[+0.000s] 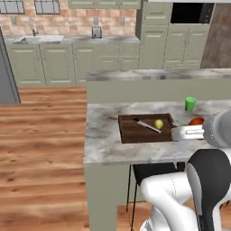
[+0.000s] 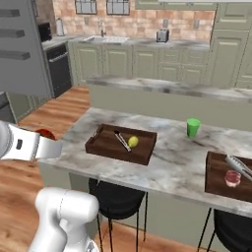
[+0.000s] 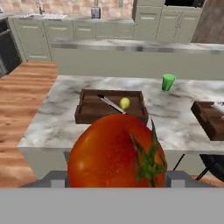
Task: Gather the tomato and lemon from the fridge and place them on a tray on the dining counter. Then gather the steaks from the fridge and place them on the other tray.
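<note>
Between the end effector's (image 3: 114,181) fingers, clamped, sits the tomato (image 3: 116,151), short of the marbled surface (image 3: 57,118). The lemon (image 2: 133,141) lies beside a knife (image 2: 122,140) in the near tray (image 2: 120,150). The right base view adds a second tray (image 2: 216,189) holding a pink steak (image 2: 232,178); a green cup (image 2: 193,127) stands between.

No legible text, labels, brands, numbers or signs are appearing in any of the three views. The cabinet fronts, the brick wall, the appliances along the upper edge of the frames, the marbled surface (image 2: 167,162) and the items lying on it are all showing plain, unmarked faces.
</note>
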